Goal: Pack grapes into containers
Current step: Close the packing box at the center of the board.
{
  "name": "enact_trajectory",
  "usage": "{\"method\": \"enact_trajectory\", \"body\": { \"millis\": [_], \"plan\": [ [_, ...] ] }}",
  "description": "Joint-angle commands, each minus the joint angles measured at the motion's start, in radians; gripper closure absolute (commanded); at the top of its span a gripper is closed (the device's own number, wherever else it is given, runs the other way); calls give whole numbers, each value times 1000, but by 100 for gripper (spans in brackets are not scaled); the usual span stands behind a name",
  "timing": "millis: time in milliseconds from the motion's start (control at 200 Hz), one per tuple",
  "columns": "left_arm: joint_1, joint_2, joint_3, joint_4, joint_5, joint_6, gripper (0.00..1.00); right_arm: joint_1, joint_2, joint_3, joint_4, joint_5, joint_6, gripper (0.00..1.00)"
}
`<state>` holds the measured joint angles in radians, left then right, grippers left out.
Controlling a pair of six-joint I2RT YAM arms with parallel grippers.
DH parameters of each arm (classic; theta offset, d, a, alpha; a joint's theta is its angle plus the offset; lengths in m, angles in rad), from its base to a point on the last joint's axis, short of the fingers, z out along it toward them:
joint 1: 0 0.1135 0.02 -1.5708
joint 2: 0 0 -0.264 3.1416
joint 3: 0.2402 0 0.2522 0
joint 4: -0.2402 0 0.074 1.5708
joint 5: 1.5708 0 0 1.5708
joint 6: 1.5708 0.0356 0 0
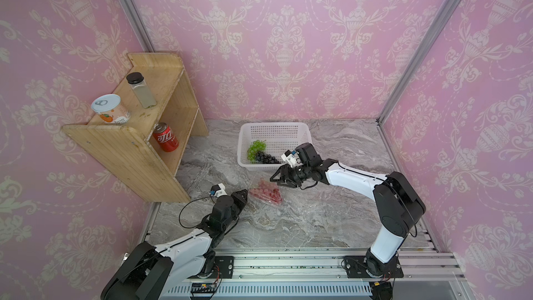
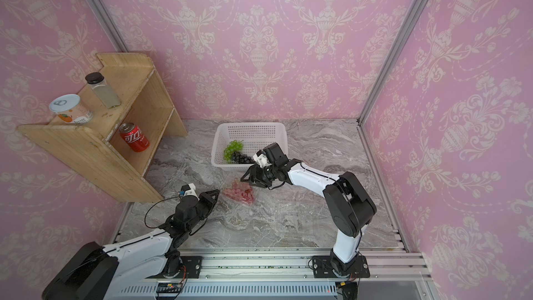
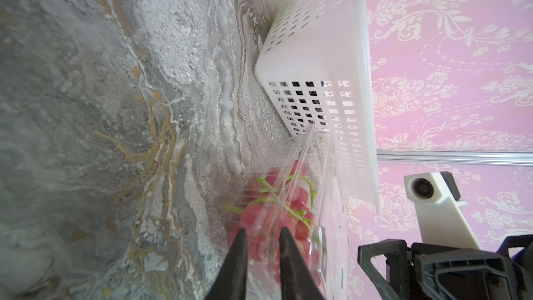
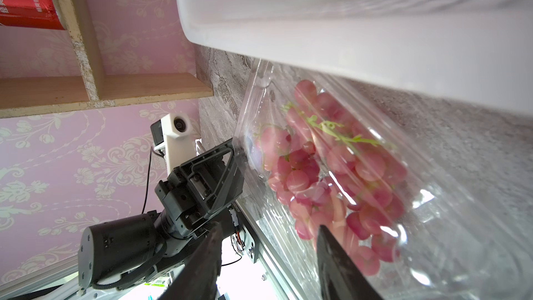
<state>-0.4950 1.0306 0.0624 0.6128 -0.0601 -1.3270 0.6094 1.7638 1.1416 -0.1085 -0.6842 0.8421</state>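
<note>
Red grapes (image 1: 264,192) are lying in the clear container (image 4: 255,102), which is sitting just in front of the white basket (image 1: 271,124); left claw (image 3: 262,230) is straddling the container's end rim, jaws narrow, likely steadying it, cannot tell if pinching; right claw (image 4: 268,226) is hovering over it half-spread and empty, probably for closing it; green grapes (image 1: 255,149) and dark grapes (image 1: 264,157) are waiting inside the basket.

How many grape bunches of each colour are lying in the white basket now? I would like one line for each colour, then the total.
Light green bunch: 1
Dark purple bunch: 1
Red-pink grapes: 0, they lie in the clear container
Total in the white basket: 2
</note>
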Motion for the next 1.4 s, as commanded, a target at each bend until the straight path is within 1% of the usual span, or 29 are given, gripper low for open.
{"method": "enact_trajectory", "body": {
  "millis": [0, 305, 435, 475, 831, 936, 996, 1161, 1241, 1311, 1396],
  "plan": [
    [-11, 12, -12, 14, -26, -12, 80, 7, -15, -17, 17, -9, 11, 47],
    [-17, 37, -10, 28, -25, -18, 86, 6, -27, -32, 17, -8, 9, 47],
    [-19, 41, -8, 25, -23, -18, 87, 5, -29, -35, 16, -8, 10, 47],
    [-19, 41, -9, 21, -25, -19, 89, 5, -29, -36, 15, -7, 9, 47],
    [-20, 65, -7, 23, -20, -18, 90, 5, -32, -36, 16, -7, 9, 47],
    [-20, 90, -6, 47, -20, -15, 93, 6, -31, -40, 16, -7, 11, 47],
    [-20, 115, -6, 70, -14, -14, 99, 6, -31, -41, 16, -6, 11, 47],
    [-22, 158, -11, 135, 1, -23, 96, 4, -33, -42, 18, -8, 13, 47],
    [-22, 139, -16, 124, -1, -24, 96, 5, -36, -41, 15, -6, 12, 47],
    [-22, 90, -21, 87, -9, -20, 96, 5, -37, -40, 14, -6, 12, 47],
    [-22, -13, -7, -44, -21, -2, 95, 5, -44, -39, 12, -2, 7, 47]
  ]
}}
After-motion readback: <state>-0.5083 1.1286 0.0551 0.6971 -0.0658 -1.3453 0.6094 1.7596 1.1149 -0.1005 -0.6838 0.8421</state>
